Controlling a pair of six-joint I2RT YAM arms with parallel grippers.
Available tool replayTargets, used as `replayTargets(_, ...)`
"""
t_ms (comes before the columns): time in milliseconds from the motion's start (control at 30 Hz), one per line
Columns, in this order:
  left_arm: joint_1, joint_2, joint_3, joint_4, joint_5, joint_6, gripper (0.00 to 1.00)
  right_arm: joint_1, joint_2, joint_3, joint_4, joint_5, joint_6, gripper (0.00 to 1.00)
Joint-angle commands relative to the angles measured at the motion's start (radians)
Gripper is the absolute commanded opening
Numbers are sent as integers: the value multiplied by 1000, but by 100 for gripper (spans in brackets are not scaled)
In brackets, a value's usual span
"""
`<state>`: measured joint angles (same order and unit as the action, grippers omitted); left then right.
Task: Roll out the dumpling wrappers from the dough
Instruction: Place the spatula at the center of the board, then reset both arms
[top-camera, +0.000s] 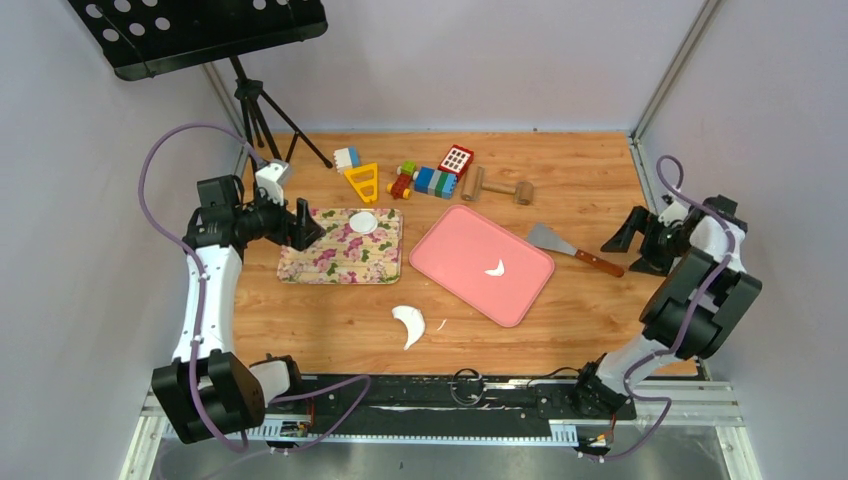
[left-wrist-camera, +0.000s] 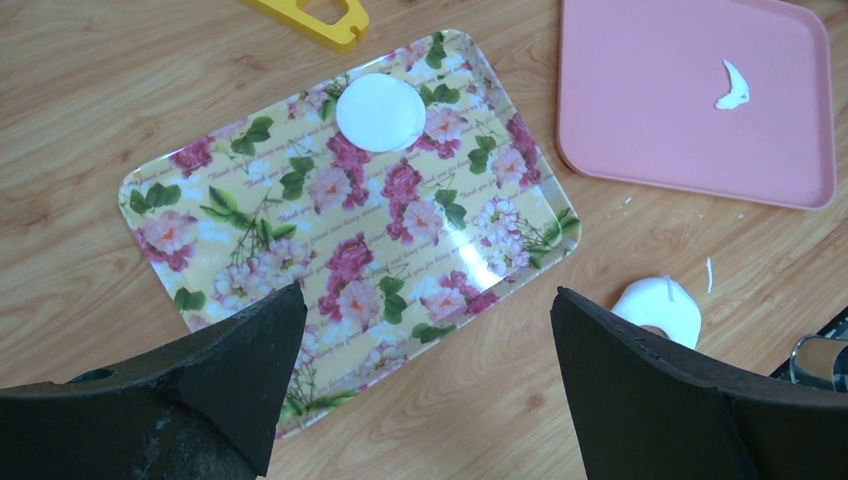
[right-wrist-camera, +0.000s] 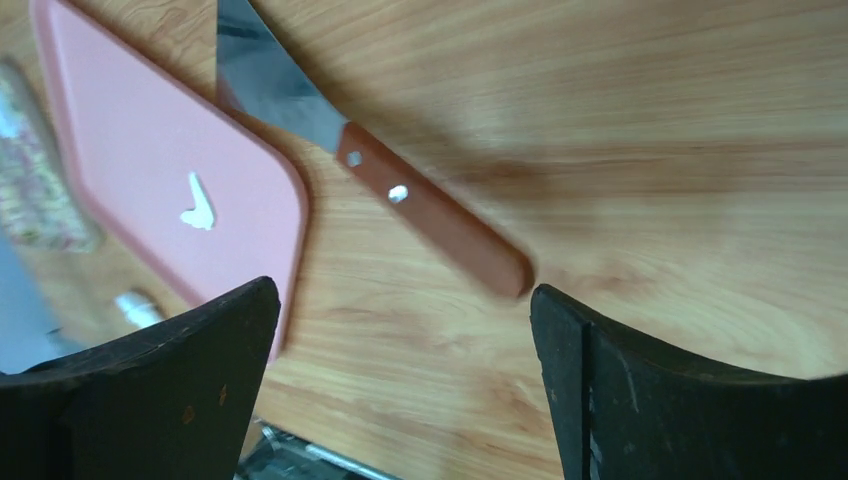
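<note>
Both claws stand released and empty: the left claw (left-wrist-camera: 425, 300) above the glossy floral tray (left-wrist-camera: 300, 250), the right claw (right-wrist-camera: 405, 295) over the wood-handled steel spatula (right-wrist-camera: 430, 215) lying on the desk (top-camera: 600, 320). One thin, matte wrapper (left-wrist-camera: 379, 112) lies flat on that tray. The soft dough crescent (top-camera: 408, 325) sits on bare wood (likely to stick and tear if pinched); a scrap (top-camera: 496, 267) dots the smooth pink tray (top-camera: 450, 240).
</note>
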<state>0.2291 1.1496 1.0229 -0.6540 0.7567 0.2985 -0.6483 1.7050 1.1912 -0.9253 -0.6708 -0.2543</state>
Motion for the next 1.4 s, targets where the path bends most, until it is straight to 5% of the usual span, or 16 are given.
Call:
replayTargets(0,-7,-11,8,-9,16,50,100,4,-185,14,78,176,1,100)
replayTargets(433,-6,-238,-3,-258,-62,309,100,4,-688,-6,-35,247,-252,100)
replayTargets(700,-6,-473,-130,-120,-113,186,100,4,-1202,-104,16,-74,-228,100)
replayTargets(933,-7,-499,-175,-24,-208,87,100,4,-1657,-238,113,-91,-88,100)
replayTargets(967,-6,-498,-173,-21,-212,78,100,4,-1696,-233,40,-152,-120,100)
replayTargets(1100,-6,-494,-172,-27,-197,79,100,1,-1617,-125,-494,-555,-811,100)
replayTargets(1367,-5,-482,-173,-20,-216,75,100,-4,-1620,-127,-594,-556,-982,100)
